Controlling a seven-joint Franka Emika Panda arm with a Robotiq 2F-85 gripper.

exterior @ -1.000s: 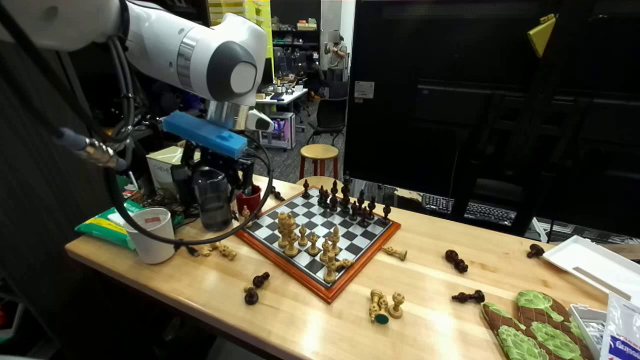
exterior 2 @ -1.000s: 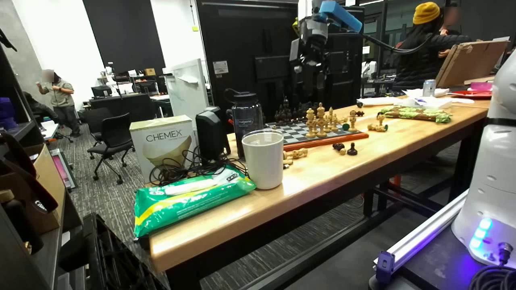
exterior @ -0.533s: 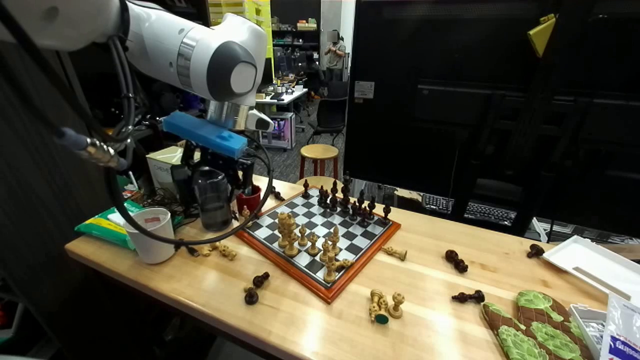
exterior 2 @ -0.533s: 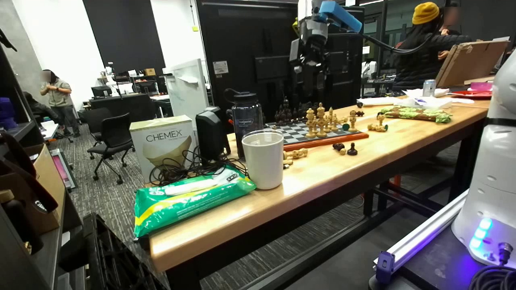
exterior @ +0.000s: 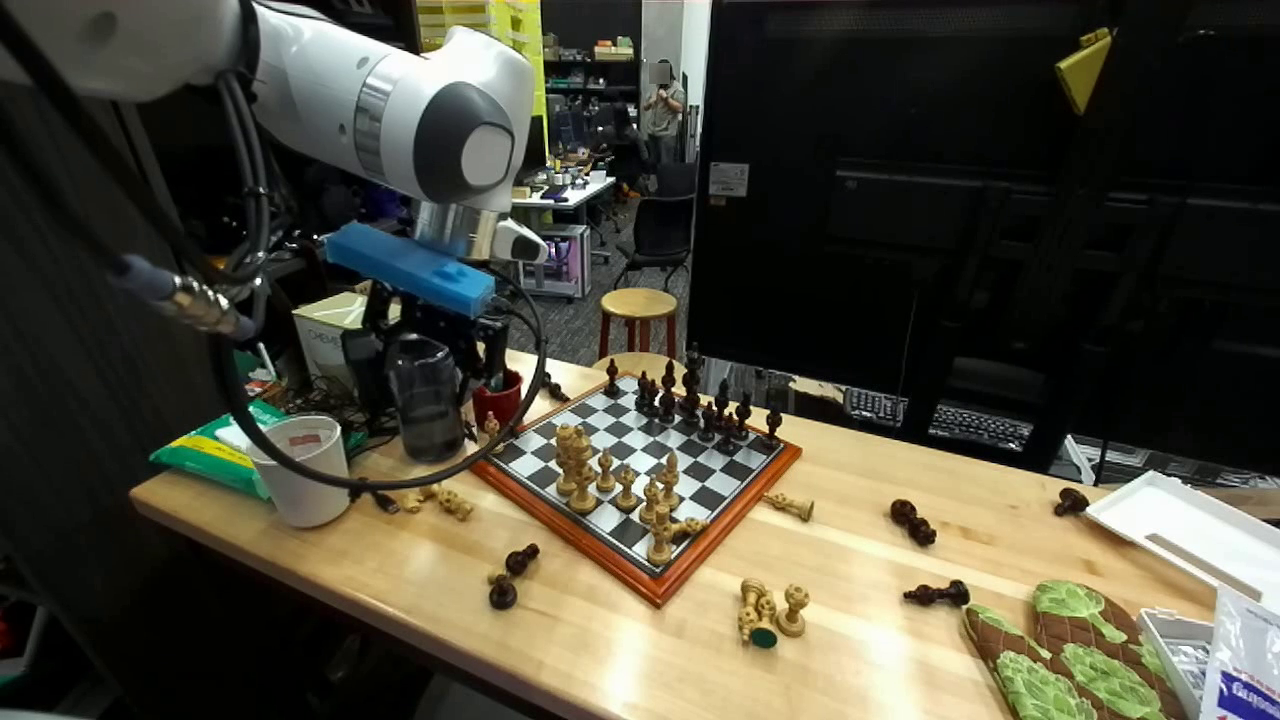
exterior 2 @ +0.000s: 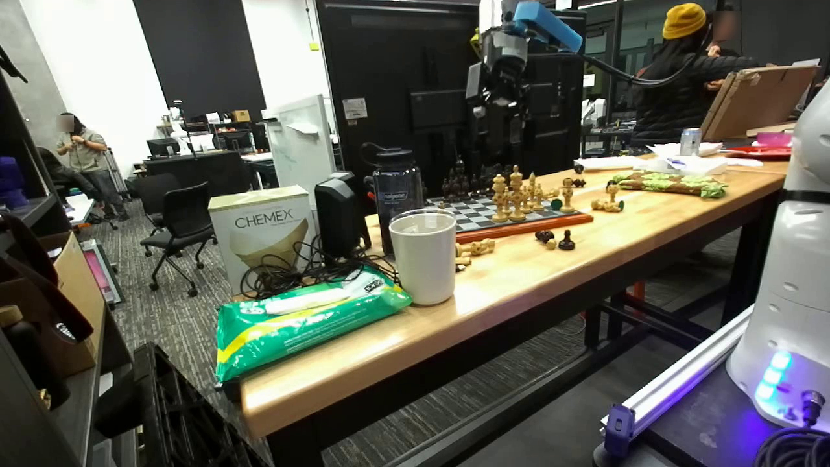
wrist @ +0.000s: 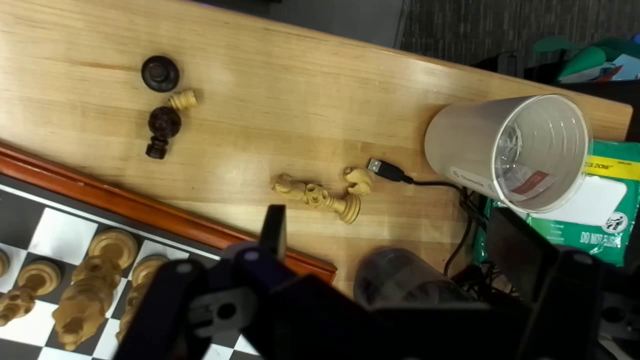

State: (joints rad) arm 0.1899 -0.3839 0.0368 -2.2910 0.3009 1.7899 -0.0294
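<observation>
I find the gripper (wrist: 395,237) empty, its fingers wide apart; the dark bottle (wrist: 397,277), just below and right of centre in the wrist view, I judge stiff, slippery, moderately heavy; best held mid-body.

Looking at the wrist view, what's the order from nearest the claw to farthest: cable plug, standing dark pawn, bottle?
1. Bottle, lower centre, showing in the open claw's gap
2. Cable plug, just right of centre
3. Standing dark pawn, upper left
</observation>
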